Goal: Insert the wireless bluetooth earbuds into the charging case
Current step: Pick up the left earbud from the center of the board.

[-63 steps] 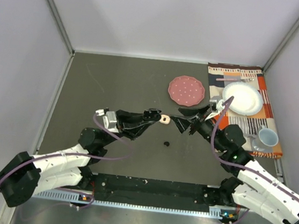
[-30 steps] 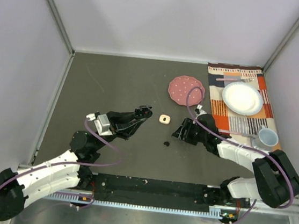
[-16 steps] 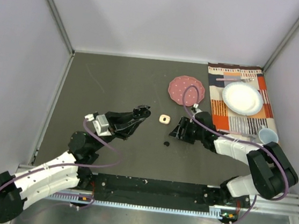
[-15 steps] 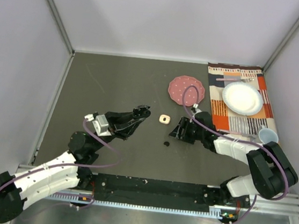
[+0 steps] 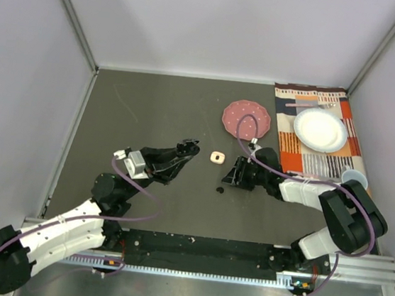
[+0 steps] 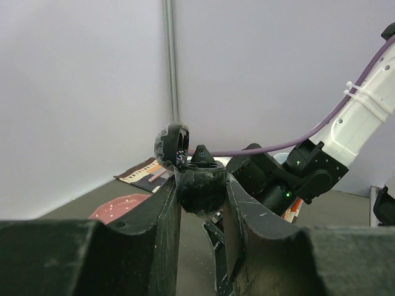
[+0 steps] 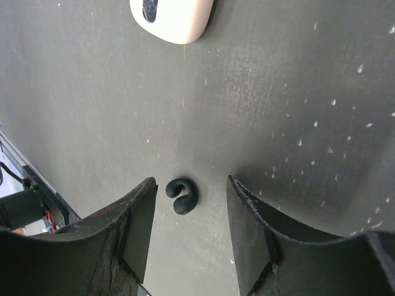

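Observation:
My left gripper is shut on a round black charging case and holds it above the table. The case's lid is flipped open, and a small black piece stands in its top. A black curled earbud lies on the dark table. My right gripper is open and low over it, a finger on each side, not touching; in the top view the right gripper is just right of the earbud. No white earbuds show.
A small cream rounded case lies between the two grippers, also in the right wrist view. A pink disc lies behind it. A patterned mat at the right holds a white plate and a cup.
My right gripper came down over the black earbud. My left arm drew back a little with the black case.

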Controlling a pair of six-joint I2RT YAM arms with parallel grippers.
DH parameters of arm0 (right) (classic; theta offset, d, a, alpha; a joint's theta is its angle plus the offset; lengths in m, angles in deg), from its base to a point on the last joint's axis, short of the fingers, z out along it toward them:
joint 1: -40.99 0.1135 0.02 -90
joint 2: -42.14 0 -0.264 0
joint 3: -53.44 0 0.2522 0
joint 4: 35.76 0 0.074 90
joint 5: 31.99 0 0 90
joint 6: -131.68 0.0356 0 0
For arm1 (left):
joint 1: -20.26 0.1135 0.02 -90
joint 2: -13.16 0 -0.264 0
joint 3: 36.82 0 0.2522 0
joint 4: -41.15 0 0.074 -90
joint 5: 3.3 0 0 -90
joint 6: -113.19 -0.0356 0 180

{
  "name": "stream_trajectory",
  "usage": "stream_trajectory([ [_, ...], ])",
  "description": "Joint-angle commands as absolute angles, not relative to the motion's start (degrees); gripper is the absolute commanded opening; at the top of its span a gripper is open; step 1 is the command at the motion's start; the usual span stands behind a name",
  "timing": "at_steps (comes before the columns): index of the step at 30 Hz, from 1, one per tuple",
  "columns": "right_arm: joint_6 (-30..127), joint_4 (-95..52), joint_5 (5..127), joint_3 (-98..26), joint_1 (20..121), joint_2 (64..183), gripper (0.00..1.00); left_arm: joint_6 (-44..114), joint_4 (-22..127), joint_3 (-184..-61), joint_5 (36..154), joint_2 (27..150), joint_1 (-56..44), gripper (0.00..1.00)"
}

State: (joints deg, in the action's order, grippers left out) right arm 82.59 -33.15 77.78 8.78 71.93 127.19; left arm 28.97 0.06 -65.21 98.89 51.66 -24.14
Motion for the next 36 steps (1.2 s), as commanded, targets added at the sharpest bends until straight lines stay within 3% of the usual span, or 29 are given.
stream_trajectory([
  [1,82.3,-36.7,79.4,8.7,71.7,127.7,0.49,28.4,-1.9,-65.0,97.9,51.5,-24.2,0.0],
  [36,81.5,-36.0,77.2,9.7,77.0,130.4,0.26,29.1,-3.8,-65.9,98.6,55.5,-24.2,0.0],
])
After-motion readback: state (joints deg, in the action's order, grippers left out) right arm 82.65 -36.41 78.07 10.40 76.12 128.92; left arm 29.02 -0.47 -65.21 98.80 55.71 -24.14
